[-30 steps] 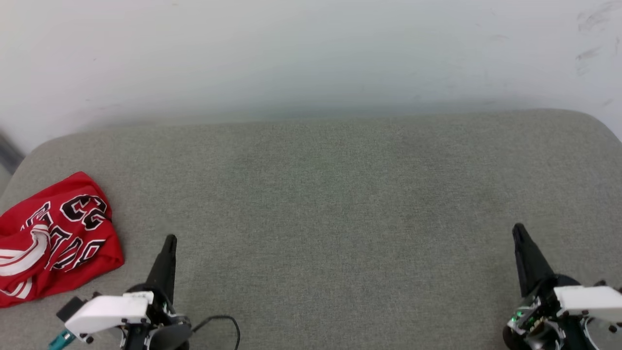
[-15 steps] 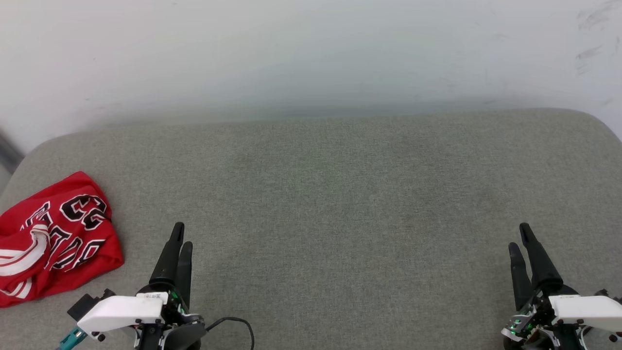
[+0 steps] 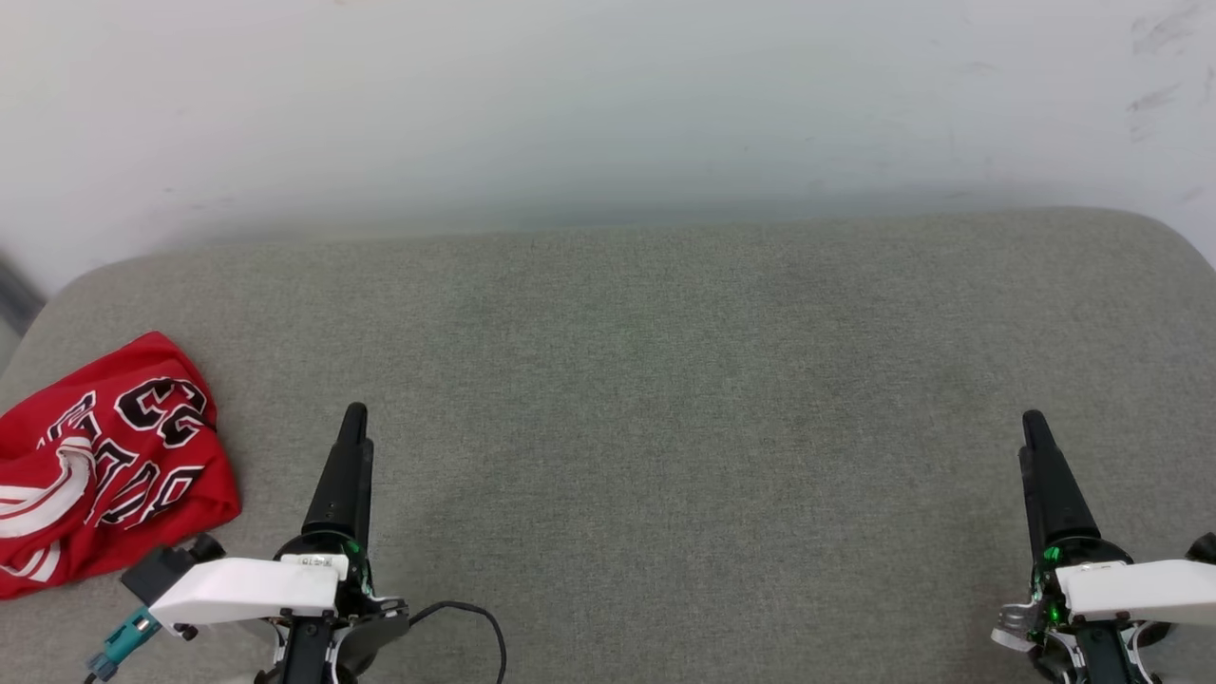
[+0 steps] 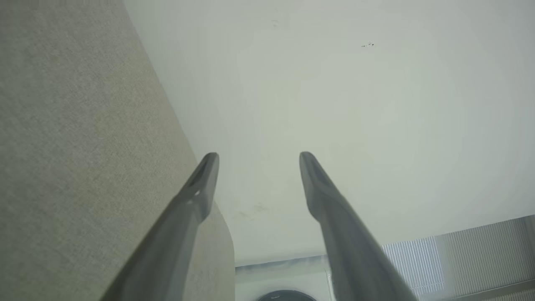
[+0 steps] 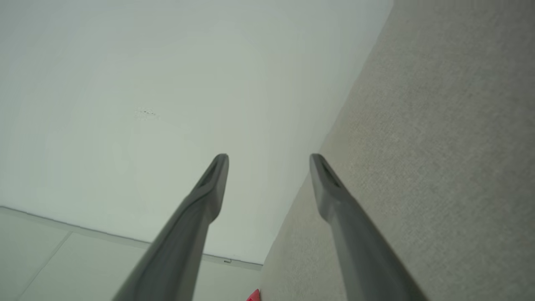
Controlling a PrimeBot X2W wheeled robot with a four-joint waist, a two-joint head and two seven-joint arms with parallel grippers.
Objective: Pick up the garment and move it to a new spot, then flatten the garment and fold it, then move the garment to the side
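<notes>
Here, a wide grey cushion (image 3: 665, 380) is seen from above, and a pale wall (image 3: 570, 114) is set behind the cushion's far edge. The garment (image 3: 104, 465), a red jersey, is crumpled in a heap at the cushion's left end, close to its front edge. Black letters outlined in white are shown across the heap, and white trim with red stripes is bunched on the side nearest the cushion's left end.

The left gripper (image 3: 353, 418) is held over the cushion's front edge, toward its left end, and is not touching the garment. A black cable (image 3: 475, 617) is looped over the cushion's front edge beside its white wrist housing. From the left wrist camera, its two dark fingers (image 4: 200, 188) are seen spread well apart with nothing between them.

The right gripper (image 3: 1034, 423) is held over the cushion's front edge near its right end. From the right wrist camera, its fingers (image 5: 334, 192) are likewise spread wide and nothing is gripped. A pale wall (image 5: 62, 259) is seen beyond the cushion's end in that view, and a small sliver of red is caught at the bottom edge of the view, next to the cushion's edge.
</notes>
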